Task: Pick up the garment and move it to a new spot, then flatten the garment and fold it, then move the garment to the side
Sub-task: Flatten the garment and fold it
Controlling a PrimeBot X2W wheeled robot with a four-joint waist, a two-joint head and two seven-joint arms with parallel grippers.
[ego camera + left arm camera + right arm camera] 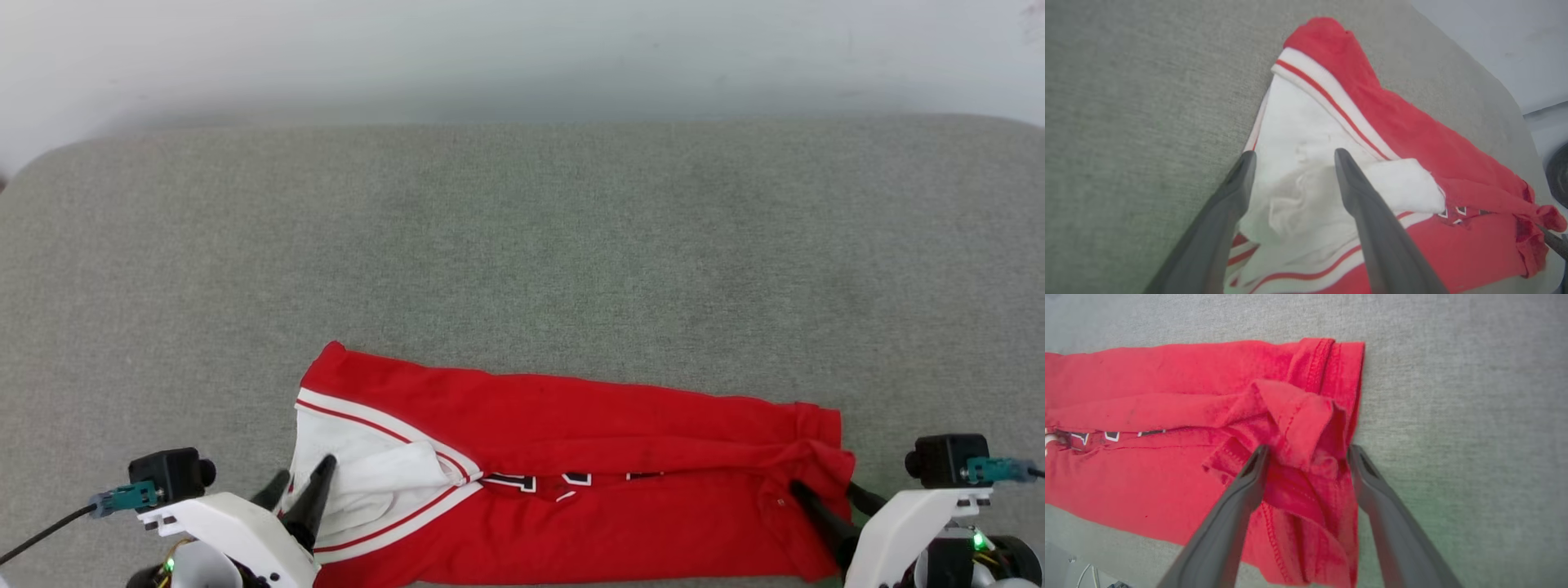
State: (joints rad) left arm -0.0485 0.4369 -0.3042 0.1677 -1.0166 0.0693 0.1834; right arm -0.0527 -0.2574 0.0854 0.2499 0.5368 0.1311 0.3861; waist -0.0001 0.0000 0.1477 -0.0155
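Over the garment [612, 425], left hand [1295, 152] spread at sleeve [1298, 118], right hand [1309, 447] spread at hem [1327, 363].

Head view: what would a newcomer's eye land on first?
The red garment lies folded lengthwise as a long band near the front edge of the grey fabric surface, black lettering peeking from the fold. The left gripper stands open over its white sleeve, the right gripper open at its bunched hem.

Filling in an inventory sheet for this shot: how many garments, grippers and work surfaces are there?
garment: 1
grippers: 2, the left gripper and the right gripper
grey surface: 1
Total: 4
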